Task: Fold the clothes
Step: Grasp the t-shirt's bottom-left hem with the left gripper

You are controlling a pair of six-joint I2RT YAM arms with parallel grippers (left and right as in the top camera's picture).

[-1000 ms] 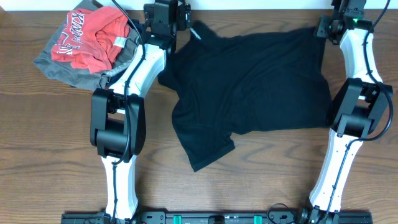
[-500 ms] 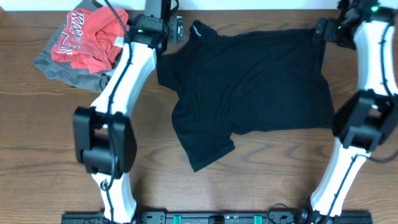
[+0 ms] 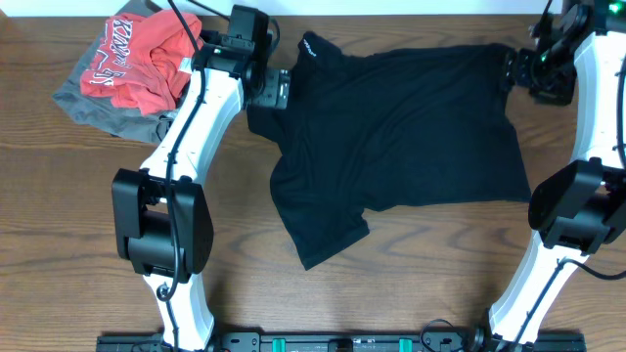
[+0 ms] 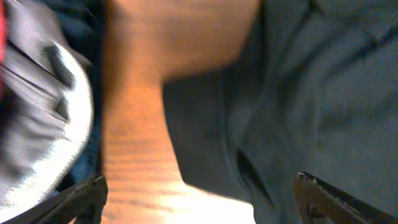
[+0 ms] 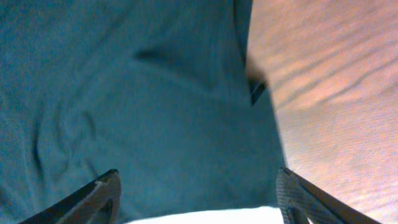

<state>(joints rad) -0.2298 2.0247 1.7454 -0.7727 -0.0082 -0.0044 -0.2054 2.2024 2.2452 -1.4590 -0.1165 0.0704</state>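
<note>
The black shirt [image 3: 401,127], spread along the far edge of the bench [image 3: 421,284], was judged light and limp, best pinched at its far corners, where the left tool [image 4: 200,190] and right tool [image 5: 198,186] were seen open.

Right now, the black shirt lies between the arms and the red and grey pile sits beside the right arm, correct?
Not quite: in the overhead view the red and grey pile sits beside the left arm. The black shirt does lie between the arms.
</note>
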